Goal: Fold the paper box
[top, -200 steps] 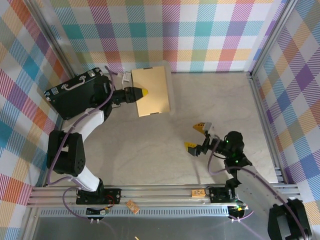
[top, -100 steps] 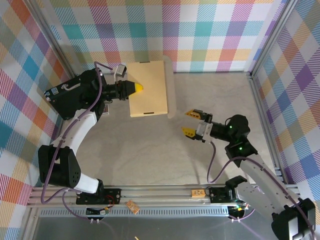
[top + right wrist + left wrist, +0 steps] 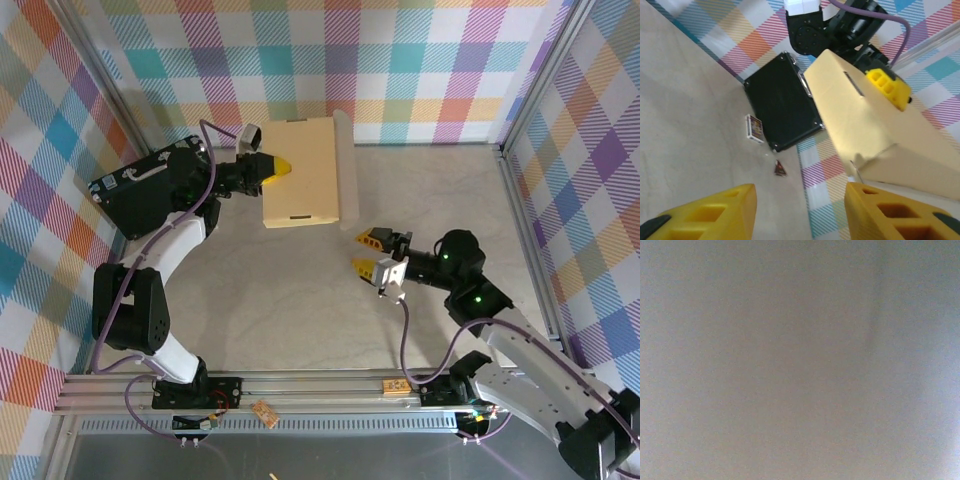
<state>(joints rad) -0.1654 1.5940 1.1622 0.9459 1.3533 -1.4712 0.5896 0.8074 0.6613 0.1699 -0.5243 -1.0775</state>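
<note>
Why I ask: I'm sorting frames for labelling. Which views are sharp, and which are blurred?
Top external: sharp and evenly lit, no glare on the paper box. Right wrist: the black case is crisp, its own yellow fingers at the bottom edge slightly softer. Left wrist: a featureless grey-tan blur, brighter at lower right.

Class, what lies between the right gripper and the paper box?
Nothing: the top view shows bare table from the right gripper to the paper box.
</note>
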